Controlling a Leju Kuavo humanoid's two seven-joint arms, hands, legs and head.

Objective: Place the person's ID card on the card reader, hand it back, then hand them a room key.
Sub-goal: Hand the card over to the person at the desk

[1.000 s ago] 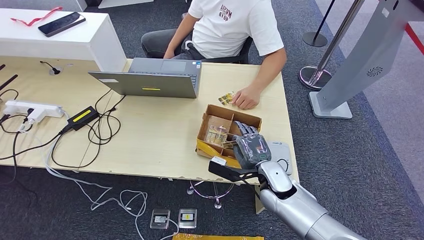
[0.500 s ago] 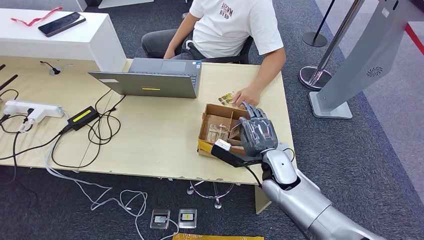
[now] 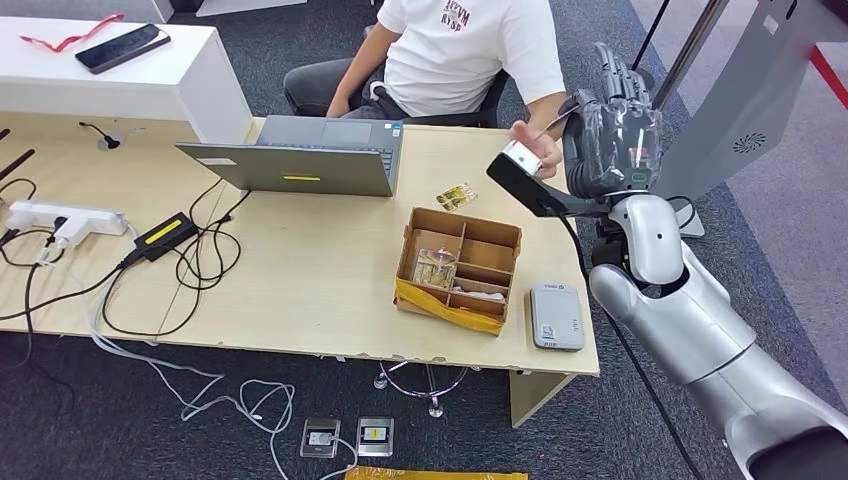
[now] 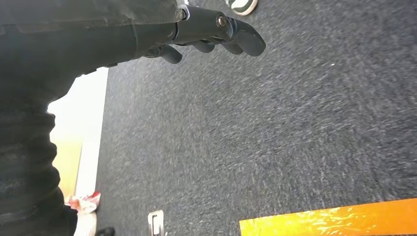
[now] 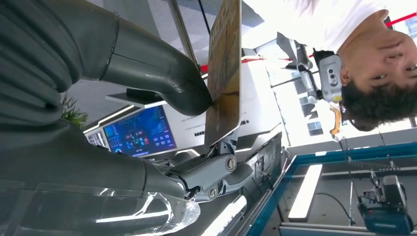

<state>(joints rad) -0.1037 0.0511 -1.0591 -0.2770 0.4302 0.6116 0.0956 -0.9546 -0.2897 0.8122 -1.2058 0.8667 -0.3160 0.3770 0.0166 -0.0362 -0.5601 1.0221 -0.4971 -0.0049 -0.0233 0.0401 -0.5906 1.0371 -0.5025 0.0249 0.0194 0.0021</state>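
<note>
Right hand [image 3: 612, 135] up off the tabletop [image 3: 330, 270], card [image 5: 224, 73] pinched, held toward the person [image 3: 470, 50].
Thumb and fingers [image 5: 223, 169] clamp the card by its upper end; card stands upright, thin, gold-brown printed face, edge-on in the head view. Person's hand [image 3: 540, 148] is right at the robot's hand, touching or not I cannot tell. Left hand [image 4: 211, 37] hangs over dark carpet, fingers loosely curled, grasping nothing. On the tabletop: a divided cardboard box [image 3: 460, 270] with cards in its left compartments, grey reader [image 3: 556, 316] just beside it, a second card [image 3: 454, 196] lying flat near the laptop [image 3: 300, 158].
</note>
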